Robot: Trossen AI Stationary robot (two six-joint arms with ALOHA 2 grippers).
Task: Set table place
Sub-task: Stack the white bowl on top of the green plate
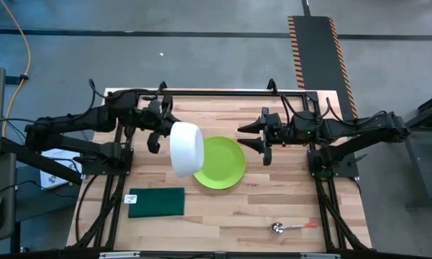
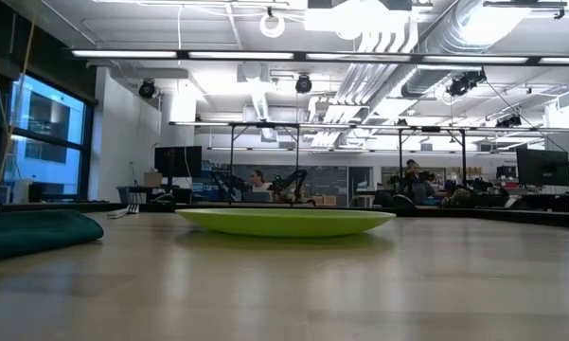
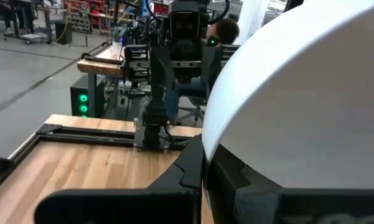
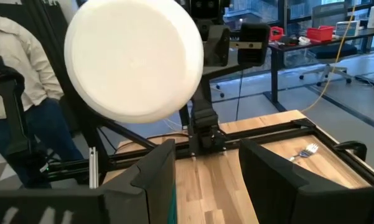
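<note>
White bowl [image 1: 187,149] hangs tilted in your left gripper [image 1: 160,137], clamped by its rim above the table [image 1: 230,208], ready for the green plate [image 1: 226,164]. Your right gripper [image 1: 253,135] waits spread beside it.

Bowl [image 1: 186,149] prob. blocks plate's [image 1: 226,164] left.

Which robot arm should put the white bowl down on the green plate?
Probably the left. Its pincer already holds the white bowl tilted in the air beside the green plate. The right pincer is open and empty.
</note>
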